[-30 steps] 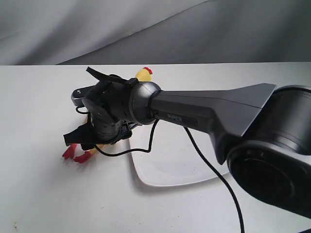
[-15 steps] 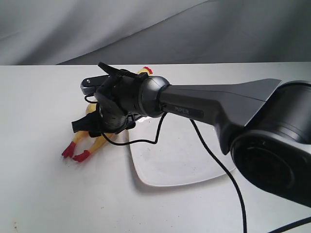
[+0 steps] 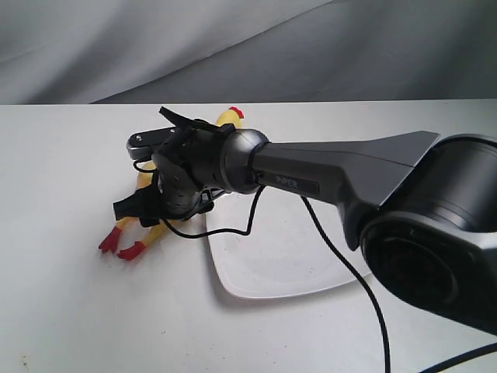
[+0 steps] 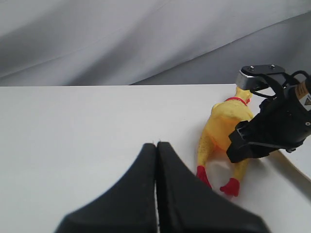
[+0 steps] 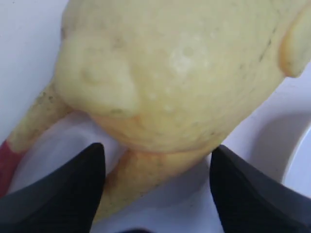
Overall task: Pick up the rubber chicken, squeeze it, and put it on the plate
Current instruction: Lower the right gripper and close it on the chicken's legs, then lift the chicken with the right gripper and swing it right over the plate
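The rubber chicken (image 4: 221,121) is lying on the white surface (image 3: 62,163), just beside the left edge of the white square plate (image 3: 287,264) in the exterior view. Its red feet are pointing toward the near side and its red-combed head toward the far side. Whether it is touching the plate is hidden by the arm. The right arm is reaching across the plate, and the right claw (image 5: 156,174) is hanging directly over the chicken's plump body. Its two black fingers (image 5: 58,194) are standing wide apart, one on each side of the body near where the legs begin. The yellow rubber is sitting in the gap between them, and neither finger is clearly pressing on it. The left claw (image 4: 156,150) is hovering over bare surface well apart from the chicken, its fingers pressed together with nothing between them. From there the chicken's feet are showing just beside the right claw.
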Motion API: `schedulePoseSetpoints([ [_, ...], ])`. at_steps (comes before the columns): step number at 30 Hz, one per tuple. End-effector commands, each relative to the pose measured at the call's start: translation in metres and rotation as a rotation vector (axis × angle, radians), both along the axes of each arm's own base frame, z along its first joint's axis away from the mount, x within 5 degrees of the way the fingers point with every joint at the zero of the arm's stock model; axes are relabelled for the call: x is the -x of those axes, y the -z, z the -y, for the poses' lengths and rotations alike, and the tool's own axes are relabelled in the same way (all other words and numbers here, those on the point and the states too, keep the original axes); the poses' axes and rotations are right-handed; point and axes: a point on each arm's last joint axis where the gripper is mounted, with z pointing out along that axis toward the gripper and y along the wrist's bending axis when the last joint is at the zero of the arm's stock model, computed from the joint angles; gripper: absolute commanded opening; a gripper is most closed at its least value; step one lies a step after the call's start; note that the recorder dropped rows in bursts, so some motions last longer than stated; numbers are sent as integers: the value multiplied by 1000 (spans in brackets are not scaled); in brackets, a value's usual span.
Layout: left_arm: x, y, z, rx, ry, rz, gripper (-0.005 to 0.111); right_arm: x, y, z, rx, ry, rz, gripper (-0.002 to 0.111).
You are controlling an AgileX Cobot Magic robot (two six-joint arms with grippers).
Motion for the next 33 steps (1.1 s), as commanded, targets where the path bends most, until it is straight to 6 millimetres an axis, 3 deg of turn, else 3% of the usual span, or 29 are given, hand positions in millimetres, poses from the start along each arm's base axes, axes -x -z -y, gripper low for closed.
schedulePoseSetpoints([
  [1, 0, 2, 0, 9, -2, -3, 0, -1, 2, -3, -20, -21, 19, 51],
  [2, 0, 2, 0, 9, -2, -3, 0, -1, 2, -3, -20, -21, 19, 47],
  [4, 0, 2, 0, 9, -2, -3, 0, -1, 3, -2, -7, -22, 17, 23],
  [9, 0, 2, 0, 9, -2, -3, 0, -2, -12, -1, 2, -75, 59, 0],
  [14, 0, 2, 0, 9, -2, -3, 0, 2, -60, 3, -5, -127, 131, 0],
  [20, 0, 2, 0, 9, -2, -3, 0, 18, -139, 24, 52, -214, 199, 0],
  [27, 0, 2, 0, 9, -2, -3, 0, 60, -231, 77, 234, -362, 196, 0],
  [33, 0, 2, 0, 9, -2, -3, 0, 102, -287, 117, 261, -541, 261, 0],
])
